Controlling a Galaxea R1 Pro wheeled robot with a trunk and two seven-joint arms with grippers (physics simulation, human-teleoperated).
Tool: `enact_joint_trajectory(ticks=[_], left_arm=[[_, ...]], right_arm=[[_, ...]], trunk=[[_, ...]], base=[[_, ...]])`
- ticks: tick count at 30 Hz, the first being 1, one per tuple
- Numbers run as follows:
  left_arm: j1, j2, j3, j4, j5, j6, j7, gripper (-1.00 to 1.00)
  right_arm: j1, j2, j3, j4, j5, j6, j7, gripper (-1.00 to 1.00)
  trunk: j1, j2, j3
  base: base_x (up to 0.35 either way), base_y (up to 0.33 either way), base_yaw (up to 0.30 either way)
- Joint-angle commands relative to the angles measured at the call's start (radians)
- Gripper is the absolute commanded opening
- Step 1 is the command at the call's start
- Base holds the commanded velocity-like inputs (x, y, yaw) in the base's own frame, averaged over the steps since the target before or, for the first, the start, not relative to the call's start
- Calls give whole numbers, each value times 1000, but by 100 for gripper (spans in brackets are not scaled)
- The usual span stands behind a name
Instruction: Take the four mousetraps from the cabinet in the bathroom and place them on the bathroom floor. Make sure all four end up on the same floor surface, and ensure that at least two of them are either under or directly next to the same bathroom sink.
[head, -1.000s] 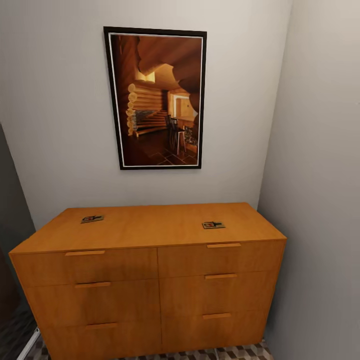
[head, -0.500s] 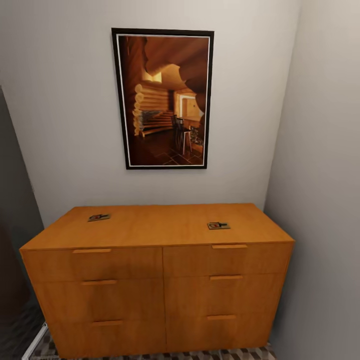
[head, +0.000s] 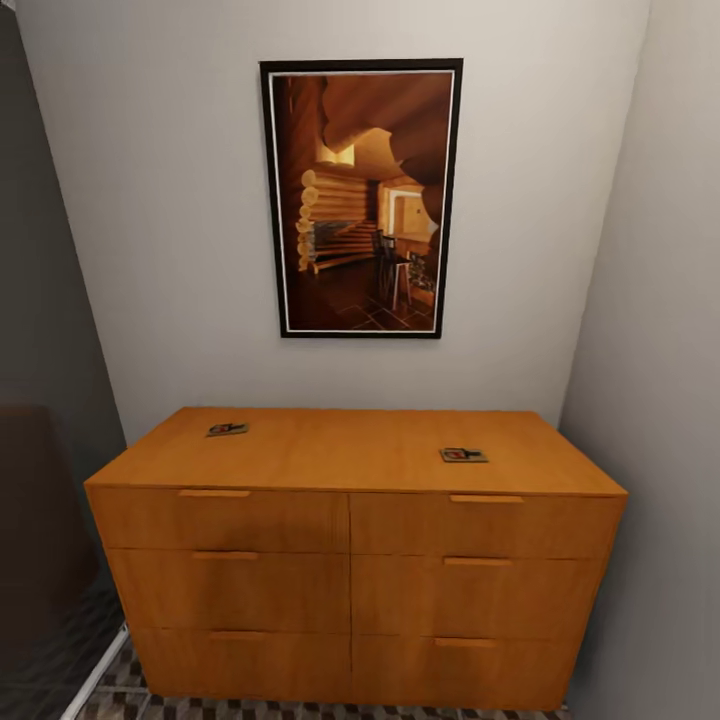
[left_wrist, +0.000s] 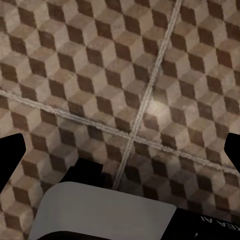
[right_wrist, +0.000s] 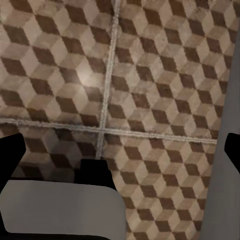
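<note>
Two small flat tan slabs that look like mousetraps lie on top of an orange wooden dresser (head: 350, 520): one mousetrap (head: 228, 429) near its back left, the other mousetrap (head: 463, 455) towards its front right. The sink is out of view. The bathroom floor (left_wrist: 150, 75) of cube-patterned tiles lies below my left gripper (left_wrist: 120, 150), whose black fingertips (left_wrist: 11, 150) stand wide apart, open and empty. Over the same floor (right_wrist: 150, 75) my right gripper (right_wrist: 120, 150) also hangs open with nothing between its fingertips (right_wrist: 11, 150).
The dresser stands in a narrow nook between grey walls, with a framed picture (head: 362, 198) above it. A dark bulky shape (head: 40, 520) stands at the left. A strip of tiled floor (head: 300, 708) shows below the dresser. A grey wall edge (right_wrist: 227, 75) runs beside the right gripper.
The whole head picture has shifted to the right, so the camera has moved. The dresser and the two slabs on it have kept their places.
</note>
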Motion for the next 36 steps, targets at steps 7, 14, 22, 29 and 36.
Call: enact_joint_trajectory(ticks=[7,14,22,29,36], left_arm=[[-1,-1,-9,0,6,-3,4,100],[-1,-1,-9,0,6,-2,3,100],[-1,0,-10,0,5,-2,3,100],[-1,0,-10,0,5,-1,3,100],[-1,0,-10,0,5,-1,3,100]], right_arm=[[-1,0,6,3,7,-3,-5,100],[-1,0,5,3,7,-3,-5,100],[-1,0,6,3,7,-3,-5,100],[-1,0,6,3,7,-3,-5,100],[-1,0,6,3,7,-3,-5,100]], trunk=[[0,-1,-1],[0,-1,-1],[0,-1,-1],[0,-1,-1],[0,-1,-1]], base=[[0,0,27],[34,0,6],[221,0,1],[295,0,0],[225,0,0]])
